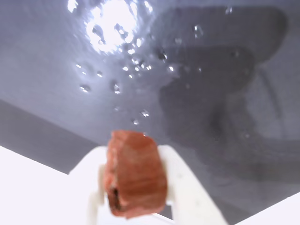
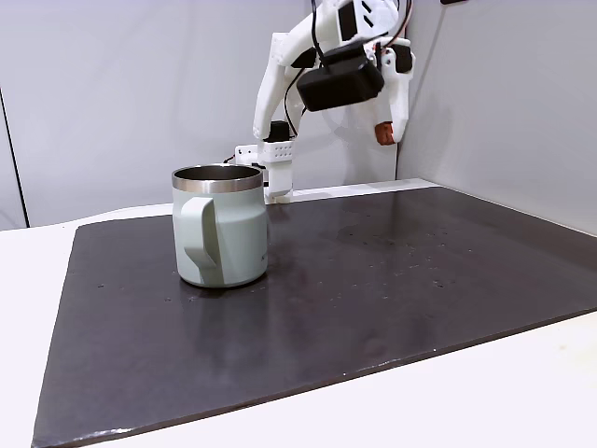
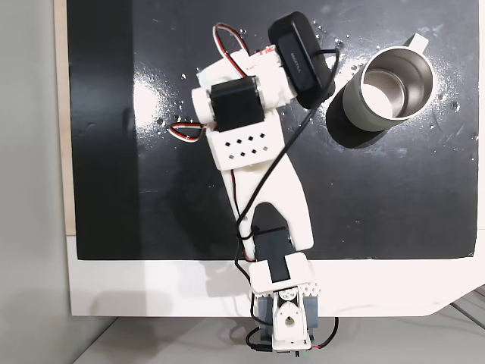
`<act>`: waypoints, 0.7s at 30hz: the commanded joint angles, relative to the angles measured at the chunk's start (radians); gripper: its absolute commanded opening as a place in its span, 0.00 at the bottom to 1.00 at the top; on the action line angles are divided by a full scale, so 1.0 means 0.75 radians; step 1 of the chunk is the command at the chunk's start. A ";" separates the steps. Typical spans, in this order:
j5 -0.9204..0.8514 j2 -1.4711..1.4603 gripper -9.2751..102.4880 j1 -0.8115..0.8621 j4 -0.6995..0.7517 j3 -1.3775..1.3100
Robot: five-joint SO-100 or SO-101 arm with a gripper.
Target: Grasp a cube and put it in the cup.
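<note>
Close to the wrist camera, the cube [image 1: 136, 174] sits clamped between the white fingers [image 1: 185, 187] of the hand [image 1: 133, 187], which grips it on both sides. Below it lies the dark mat [image 1: 211, 93], speckled with droplets. From a fixed view at the side, the hand [image 2: 385, 133] hangs high above the bench [image 2: 485, 392] with the cube [image 2: 383, 133] at its tip, well apart from the cup [image 2: 221, 227], which stands upright on the mat to the left.
</note>
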 commanded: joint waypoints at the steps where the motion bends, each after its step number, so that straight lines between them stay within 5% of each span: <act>1: -0.033 0.112 0.10 0.119 0.008 -0.135; 21: -0.239 -0.264 0.09 0.820 0.002 -0.798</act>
